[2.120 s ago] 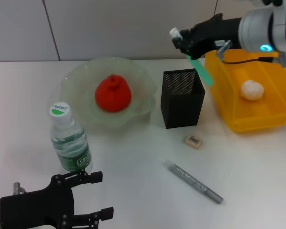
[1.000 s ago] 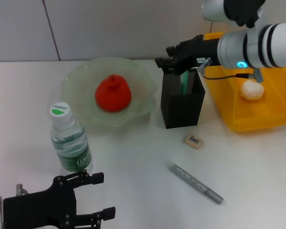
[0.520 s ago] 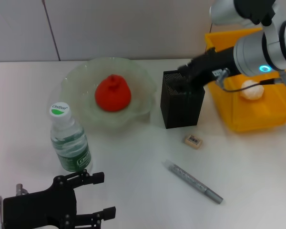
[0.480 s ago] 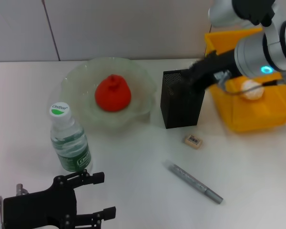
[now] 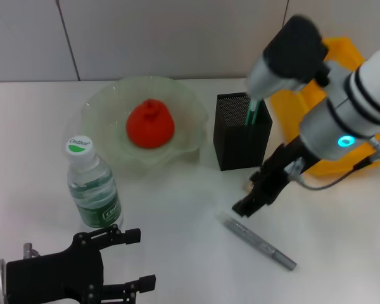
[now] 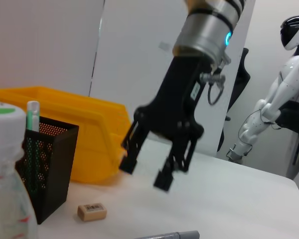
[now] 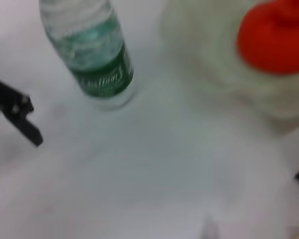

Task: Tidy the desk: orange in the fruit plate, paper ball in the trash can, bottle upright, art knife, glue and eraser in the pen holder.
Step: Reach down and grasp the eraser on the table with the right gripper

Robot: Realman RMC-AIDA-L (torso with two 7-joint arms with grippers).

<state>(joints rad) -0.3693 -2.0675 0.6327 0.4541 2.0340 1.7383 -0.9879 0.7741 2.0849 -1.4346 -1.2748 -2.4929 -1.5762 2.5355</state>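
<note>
The trash can point(image 5: 342, 107), bright yellow, stands at the right rear of the white counter point(image 5: 177, 209), partly hidden by the right arm. The fruit plate point(image 5: 107, 114) sits left of centre at the back with the orange point(image 5: 150, 124) resting in it. The bottle point(image 5: 92, 185) stands upright in front of the plate, near the left tool point(image 5: 130, 259), which waits at the counter's front edge with its black fingers spread and nothing between them. The pen holder point(image 5: 240, 136) stands between plate and trash can, a green stick point(image 5: 252, 113) poking out of it. The right tool point(image 5: 256, 196) hangs low over the counter in front of the holder, fingers apart and gripping nothing. A grey pen-like knife point(image 5: 259, 242) lies just beside it. The eraser point(image 6: 92, 211) lies on the counter beneath that tool, near the holder.
</note>
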